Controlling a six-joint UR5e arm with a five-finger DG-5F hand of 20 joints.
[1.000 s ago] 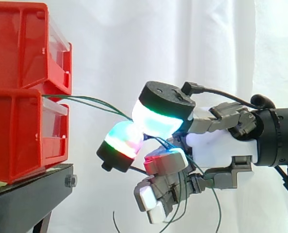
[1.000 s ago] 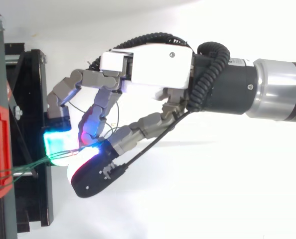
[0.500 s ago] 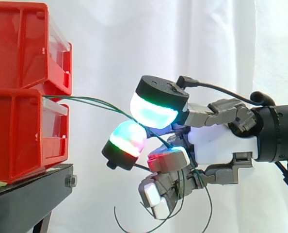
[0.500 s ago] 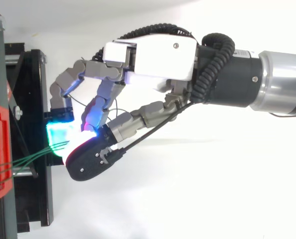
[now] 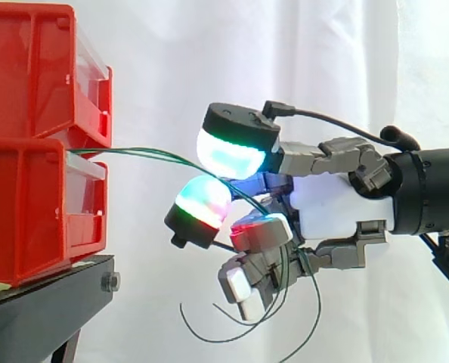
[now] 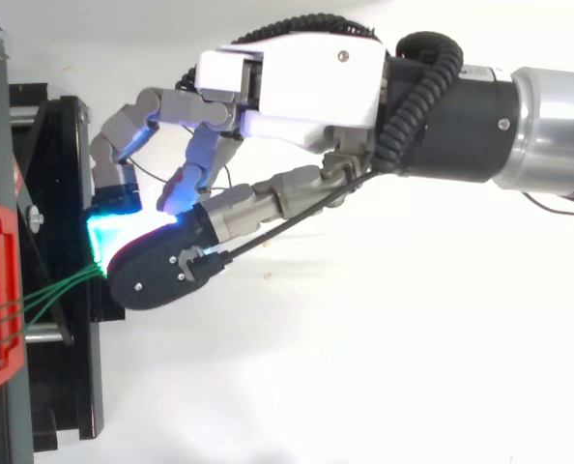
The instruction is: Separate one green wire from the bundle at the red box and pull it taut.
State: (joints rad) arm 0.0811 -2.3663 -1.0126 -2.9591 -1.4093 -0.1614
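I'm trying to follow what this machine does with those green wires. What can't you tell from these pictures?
How many green wires the hand pinches: side view, its glowing pads cover them.
Where the wires are fastened: side view, the red bins hide it.
One wire's loose end: side view, bottom edge cuts it off.

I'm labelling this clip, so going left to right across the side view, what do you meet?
First the stacked red plastic bins → thin green wires → robot hand with glowing pads → black cylindrical wrist of the arm.
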